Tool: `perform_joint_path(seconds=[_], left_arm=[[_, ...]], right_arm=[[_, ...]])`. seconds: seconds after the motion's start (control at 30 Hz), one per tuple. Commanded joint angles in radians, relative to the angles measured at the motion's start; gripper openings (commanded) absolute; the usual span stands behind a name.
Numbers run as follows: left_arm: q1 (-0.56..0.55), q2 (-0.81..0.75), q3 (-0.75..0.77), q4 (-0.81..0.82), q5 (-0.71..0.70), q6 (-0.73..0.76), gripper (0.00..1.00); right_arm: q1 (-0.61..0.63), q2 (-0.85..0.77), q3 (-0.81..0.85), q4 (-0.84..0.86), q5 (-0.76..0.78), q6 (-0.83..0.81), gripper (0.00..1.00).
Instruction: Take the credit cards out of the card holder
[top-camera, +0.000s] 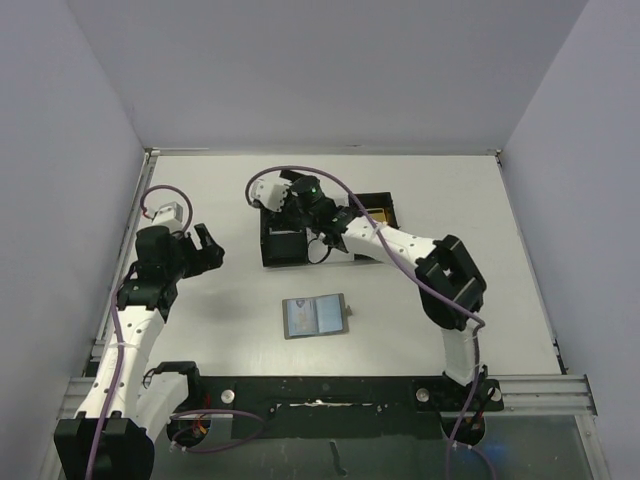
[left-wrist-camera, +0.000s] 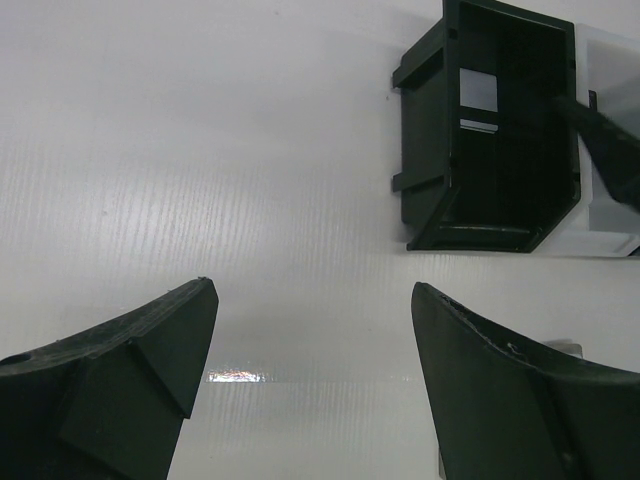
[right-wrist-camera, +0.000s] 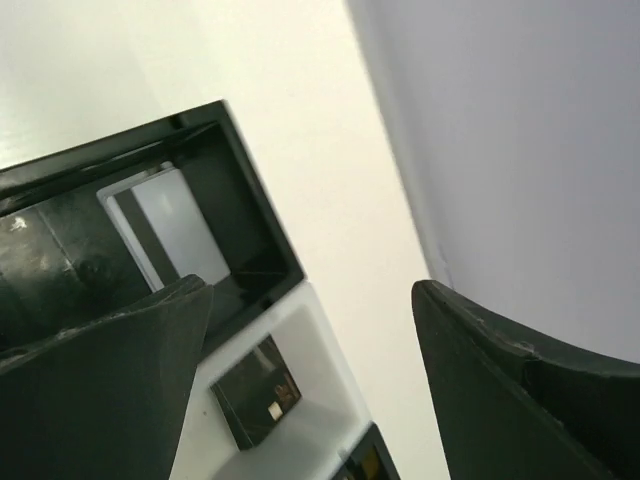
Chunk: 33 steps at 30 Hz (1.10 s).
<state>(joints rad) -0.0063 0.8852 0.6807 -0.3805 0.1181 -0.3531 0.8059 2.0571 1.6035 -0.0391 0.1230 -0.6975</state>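
Step in hand: a credit card is lying pale and flat inside one compartment of the black tray, with the right hand hovering just above it. I am judging that one drop-off is done.
Right hand: hanging released, fingers spread wide, gripping nothing.
Left hand: sitting at the left of the top view, well apart from the holder, fingers parted and empty over the bare surface.
Card holder: lying unfolded at lower centre of the top view, well apart from the tray at upper centre. Its right panel is showing bluer than the left — whether a card is sitting in it, I cannot tell.
Next move: the right hand is needing to lift clear of the tray walls and travel down-frame to the holder. A thin card in a pocket is calling for a fingertip pinch at its exposed edge — probably with the left hand pinning the holder down.
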Motion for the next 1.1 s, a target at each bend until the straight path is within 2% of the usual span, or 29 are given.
perform_joint_path(seconds=[0.0, 0.1, 0.3, 0.4, 0.57, 0.7, 0.83, 0.93, 1.07], left_arm=[[0.005, -0.02, -0.002, 0.077, 0.043, 0.027, 0.78], [0.004, -0.014, 0.0, 0.078, 0.047, 0.029, 0.78], [0.003, 0.001, -0.001, 0.083, 0.053, 0.03, 0.78], [0.003, 0.011, 0.0, 0.084, 0.054, 0.032, 0.78], [0.003, 0.028, -0.001, 0.086, 0.065, 0.035, 0.78], [0.002, 0.045, -0.003, 0.093, 0.111, 0.046, 0.78], [0.002, 0.069, -0.01, 0.108, 0.202, 0.04, 0.78], [0.002, 0.093, -0.019, 0.134, 0.297, -0.033, 0.78], [-0.015, 0.121, -0.067, 0.226, 0.482, -0.189, 0.77]], right_arm=[[-0.001, -0.228, -0.146, 0.273, 0.041, 0.128, 0.84], [-0.003, -0.389, -0.297, 0.405, 0.106, 0.265, 0.97], [-0.006, -0.67, -0.612, 0.555, 0.201, 0.601, 0.98], [-0.016, -0.778, -0.727, 0.517, 0.256, 0.787, 0.98], [-0.025, -0.938, -0.843, 0.397, 0.111, 1.018, 0.98], [-0.025, -1.007, -0.943, 0.366, 0.013, 1.256, 0.98], [-0.011, -1.003, -1.109, 0.536, -0.11, 1.514, 0.98], [0.021, -0.956, -1.151, 0.576, -0.142, 1.661, 0.98], [0.039, -0.887, -1.158, 0.551, -0.169, 1.74, 0.98]])
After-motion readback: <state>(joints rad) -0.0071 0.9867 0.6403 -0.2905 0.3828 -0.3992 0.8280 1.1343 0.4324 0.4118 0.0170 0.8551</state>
